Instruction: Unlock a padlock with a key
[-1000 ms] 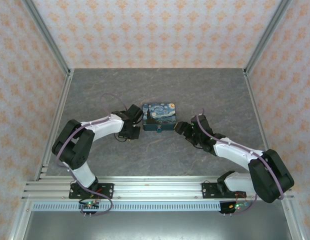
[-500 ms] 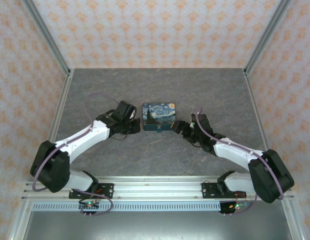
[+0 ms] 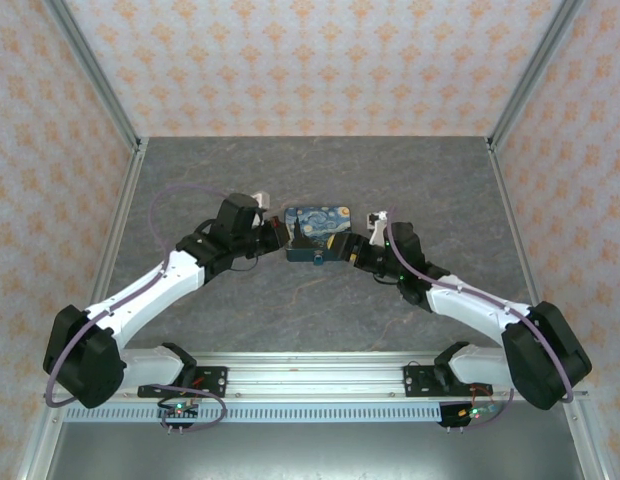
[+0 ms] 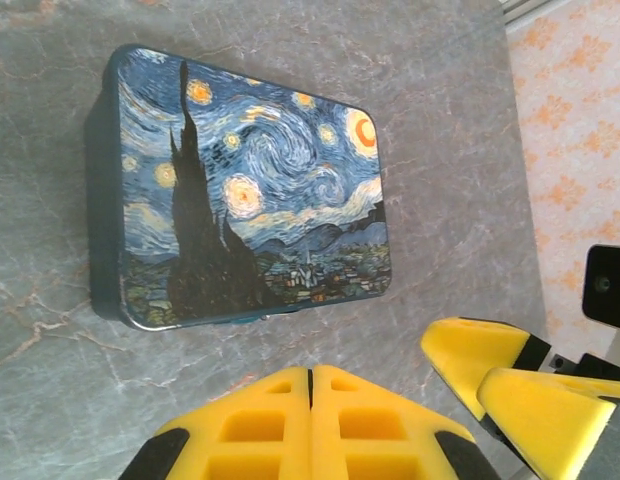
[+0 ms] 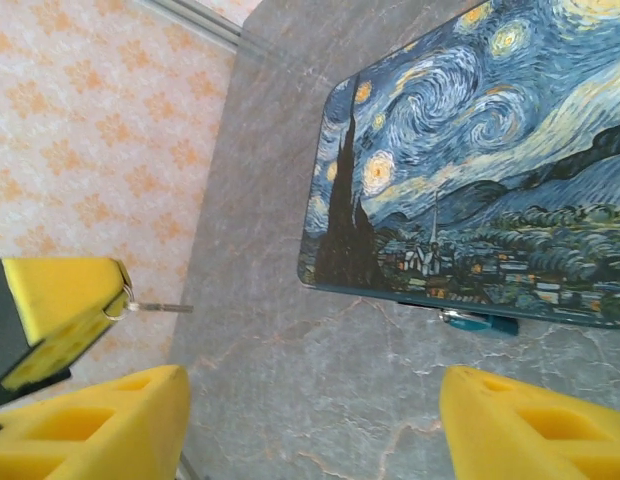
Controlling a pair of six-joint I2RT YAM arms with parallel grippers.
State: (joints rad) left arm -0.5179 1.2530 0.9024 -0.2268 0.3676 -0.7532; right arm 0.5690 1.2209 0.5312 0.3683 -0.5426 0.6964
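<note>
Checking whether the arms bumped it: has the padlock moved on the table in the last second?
No. In the top view the padlock keeps the same place and angle relative to the rear edge of the table.

In the right wrist view the tin box is cut off by the top and right edges. Of the padlock (image 5: 478,321) we see a small teal piece at its lower rim; the rest we cannot tell.

The left arm (image 3: 150,285) and right arm (image 3: 470,305) are clad in white shells with black joints; lilac cables (image 3: 158,205) are looped alongside; fingers (image 4: 250,430) are yellow.
</note>
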